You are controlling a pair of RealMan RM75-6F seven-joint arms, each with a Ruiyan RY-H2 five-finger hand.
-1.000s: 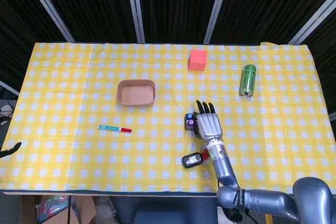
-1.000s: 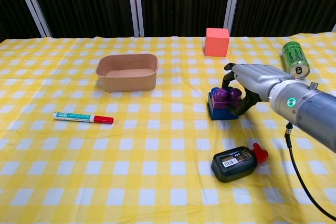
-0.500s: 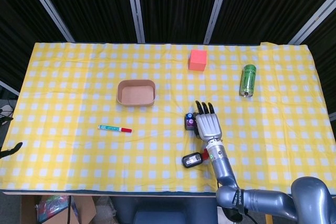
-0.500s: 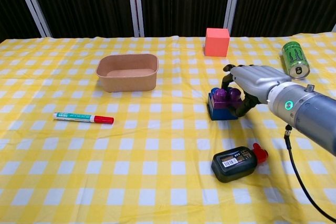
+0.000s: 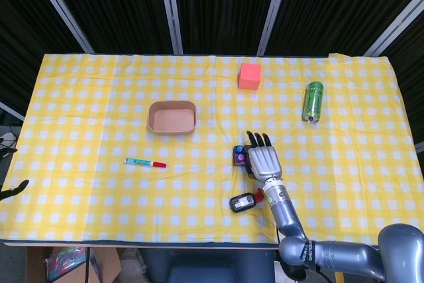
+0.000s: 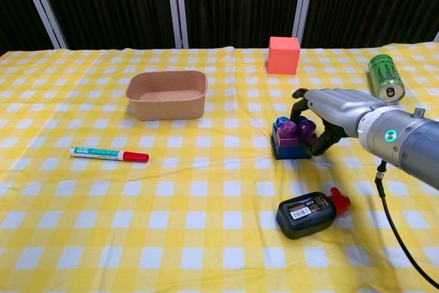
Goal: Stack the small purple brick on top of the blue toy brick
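The small purple brick [image 6: 293,129] sits on top of the blue toy brick [image 6: 286,148], right of the table's middle. My right hand [image 6: 334,110] arches over them from the right. Its dark fingers come down behind the purple brick and its thumb is at the brick's right side, pinching it. From the head view the right hand [image 5: 263,159] covers most of the stack; only the left edge of the purple brick [image 5: 238,158] and a bit of the blue brick [image 5: 237,148] show. Of my left hand [image 5: 12,189] only a dark sliver shows, over the table's left edge.
A black device with a red cap [image 6: 310,212] lies just in front of the stack. A brown paper bowl [image 6: 167,94] stands at the left, with a marker pen [image 6: 108,154] in front of it. A red cube [image 6: 283,54] and a lying green can [image 6: 385,77] are at the back right.
My right wrist has drawn slightly to the right, so more of the purple brick shows. The two bricks stay stacked in the same spot.
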